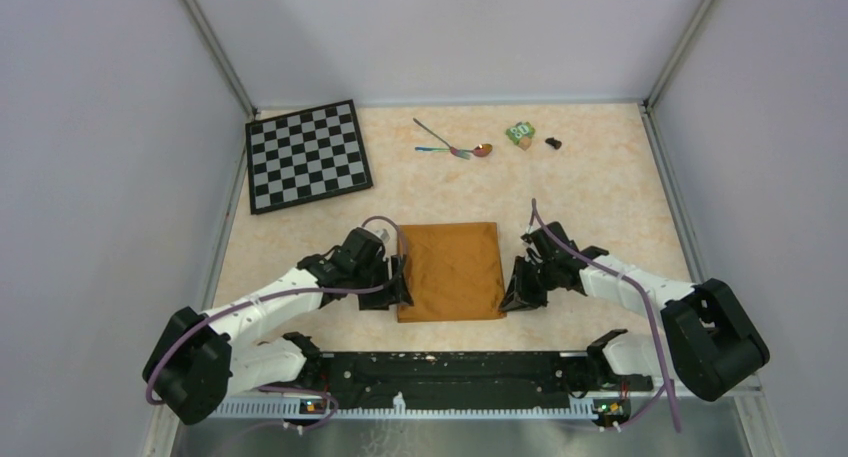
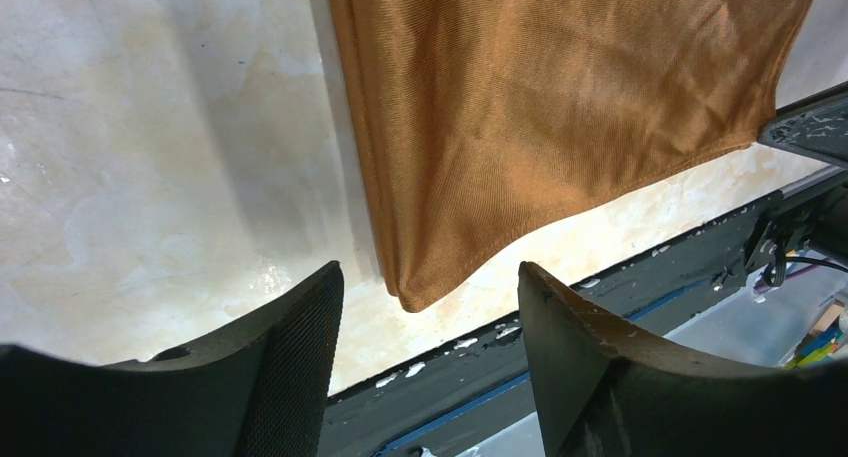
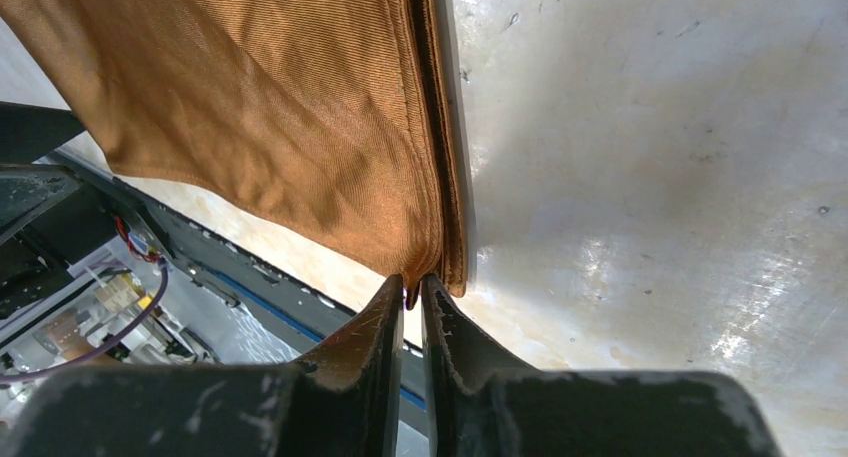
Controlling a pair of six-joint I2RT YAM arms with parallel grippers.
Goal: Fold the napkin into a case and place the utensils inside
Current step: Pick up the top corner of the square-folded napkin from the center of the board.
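Folded napkin point(image 1: 450, 269) mid near edge of surface point(image 1: 600, 197). right pincer point(image 3: 412, 282) nipping its right corner, left pincer point(image 2: 428, 272) wide around left corner, not gripping. Risk: one-sided pull skews fold, layers slip.

Chessboard point(image 1: 308, 155), grn block point(image 1: 519, 133), sm black obj point(image 1: 553, 143)

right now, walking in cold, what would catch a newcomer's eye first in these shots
The shiny orange-brown napkin, folded to a square, lies at the near middle of the table. The right gripper pinches its near right corner, while the left gripper stands open at the near left corner, not touching it. Farther back lie the checkered chessboard at the left and the rainbow-tinted utensils near the middle.
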